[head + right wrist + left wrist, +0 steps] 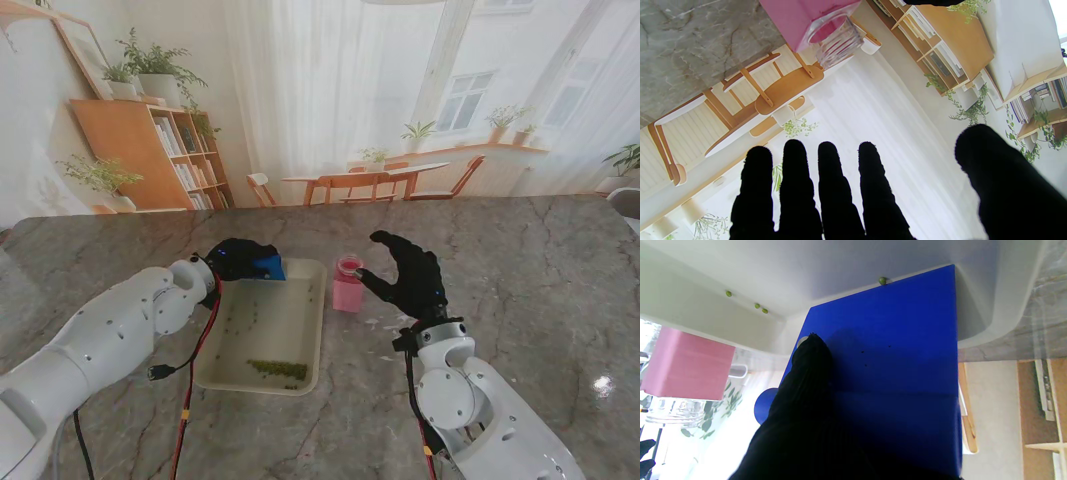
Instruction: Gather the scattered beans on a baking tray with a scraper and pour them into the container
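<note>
Green bean pile (277, 369) sits nearest us in white rectangular baking tray (305, 330); our left hand (236, 258) clamps blue flat plastic scraper (268, 266), right hand (410, 276) splayed, empty. Risk: a steep blade skips stray beans.

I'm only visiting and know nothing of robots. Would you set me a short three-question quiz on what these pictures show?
1. True or false: the right hand holds the pink container.
2. Which hand grips the blue flat scraper?
3. The main heap of green beans lies at which end of the cream baking tray: A) nearer to me, B) farther from me?

Key: 1 false, it is open beside it. 2 the left hand. 3 A.
</note>
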You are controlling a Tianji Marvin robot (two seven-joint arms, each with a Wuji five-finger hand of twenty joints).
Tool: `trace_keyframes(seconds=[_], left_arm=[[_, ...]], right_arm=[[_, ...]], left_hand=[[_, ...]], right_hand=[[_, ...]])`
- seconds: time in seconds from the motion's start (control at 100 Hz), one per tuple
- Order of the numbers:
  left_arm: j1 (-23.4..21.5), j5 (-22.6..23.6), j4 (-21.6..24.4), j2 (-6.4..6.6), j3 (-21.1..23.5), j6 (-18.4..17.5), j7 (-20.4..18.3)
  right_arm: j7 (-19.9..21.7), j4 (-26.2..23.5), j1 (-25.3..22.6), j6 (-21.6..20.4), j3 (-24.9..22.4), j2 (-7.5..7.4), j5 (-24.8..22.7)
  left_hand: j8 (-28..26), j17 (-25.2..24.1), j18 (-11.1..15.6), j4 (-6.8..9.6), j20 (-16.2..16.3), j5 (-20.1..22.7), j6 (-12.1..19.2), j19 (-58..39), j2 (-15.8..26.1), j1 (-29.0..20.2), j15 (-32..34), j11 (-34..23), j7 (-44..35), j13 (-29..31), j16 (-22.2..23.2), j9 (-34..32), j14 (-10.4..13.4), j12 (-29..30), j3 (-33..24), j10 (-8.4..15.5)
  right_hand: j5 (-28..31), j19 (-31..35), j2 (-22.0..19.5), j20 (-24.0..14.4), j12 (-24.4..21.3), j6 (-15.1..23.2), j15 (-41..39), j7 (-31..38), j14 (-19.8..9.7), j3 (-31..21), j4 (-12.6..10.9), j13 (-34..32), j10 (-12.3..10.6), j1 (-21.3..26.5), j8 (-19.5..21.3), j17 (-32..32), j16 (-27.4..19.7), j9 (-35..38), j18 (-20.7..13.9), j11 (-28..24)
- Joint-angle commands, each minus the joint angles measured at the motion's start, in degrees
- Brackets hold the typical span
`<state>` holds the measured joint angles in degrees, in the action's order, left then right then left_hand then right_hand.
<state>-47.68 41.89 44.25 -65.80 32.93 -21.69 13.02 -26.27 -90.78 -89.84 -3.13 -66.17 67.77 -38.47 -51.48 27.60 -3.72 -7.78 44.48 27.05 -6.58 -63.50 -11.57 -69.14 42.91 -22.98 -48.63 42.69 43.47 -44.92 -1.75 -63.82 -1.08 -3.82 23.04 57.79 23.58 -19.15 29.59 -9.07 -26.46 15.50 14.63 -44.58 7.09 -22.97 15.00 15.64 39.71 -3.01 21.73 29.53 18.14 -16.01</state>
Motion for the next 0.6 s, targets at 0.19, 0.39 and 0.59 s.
trace_keyframes(seconds=[0.19, 0.39, 0.59], left_arm=[[-0.4, -1.1, -1.8, -0.30, -1.8, -1.1, -0.8], [-2.9, -1.5, 0.7, 0.56, 0.2, -0.4, -3.7], [-6.2, -1.0, 5.2, 1.86, 3.4, 0.6, -7.3]], right_arm=[[0.6, -0.1, -0.1, -0.1, 0.0, -0.05, 0.0], [0.5, -0.1, -0.2, -0.1, 0.0, -0.04, 0.0], [0.4, -0.1, -0.3, -0.3, -0.1, -0.01, 0.0]], left_hand=[[0.5, -0.4, 2.2, 2.86, -0.3, -2.0, 1.4, -0.4, 2.6, -4.8, 1.4, -0.6, -1.9, -1.7, 0.7, -0.3, 2.0, -0.5, -3.8, 1.0], [1.0, 1.1, 2.3, 2.83, -0.1, -1.2, 1.4, -1.3, 2.2, -4.8, 1.9, -0.5, -1.9, -0.5, 0.8, -1.3, 1.9, -0.2, -3.6, 0.5], [1.4, 2.2, 2.3, 2.90, 0.2, 0.0, 1.2, -2.1, 1.8, -4.8, 2.2, -0.2, -1.2, 0.6, 1.1, -2.3, 1.9, 0.0, -3.6, 0.1]], right_hand=[[0.4, -0.6, -1.3, -0.9, -0.2, 1.4, 0.7, 0.3, -0.7, 1.5, -2.0, -0.8, -0.9, 0.0, -1.1, -0.2, 1.1, 0.3, 0.4, 0.8], [0.4, -0.6, -1.4, -0.9, -0.2, 1.4, 0.7, 0.4, -0.8, 1.6, -2.0, -0.8, -0.9, 0.0, -1.1, -0.2, 1.1, 0.3, 0.4, 0.8], [0.4, -0.6, -1.4, -0.9, -0.2, 1.3, 0.7, 0.4, -0.7, 1.6, -2.0, -0.8, -1.0, 0.0, -1.1, -0.2, 1.1, 0.3, 0.4, 0.8]])
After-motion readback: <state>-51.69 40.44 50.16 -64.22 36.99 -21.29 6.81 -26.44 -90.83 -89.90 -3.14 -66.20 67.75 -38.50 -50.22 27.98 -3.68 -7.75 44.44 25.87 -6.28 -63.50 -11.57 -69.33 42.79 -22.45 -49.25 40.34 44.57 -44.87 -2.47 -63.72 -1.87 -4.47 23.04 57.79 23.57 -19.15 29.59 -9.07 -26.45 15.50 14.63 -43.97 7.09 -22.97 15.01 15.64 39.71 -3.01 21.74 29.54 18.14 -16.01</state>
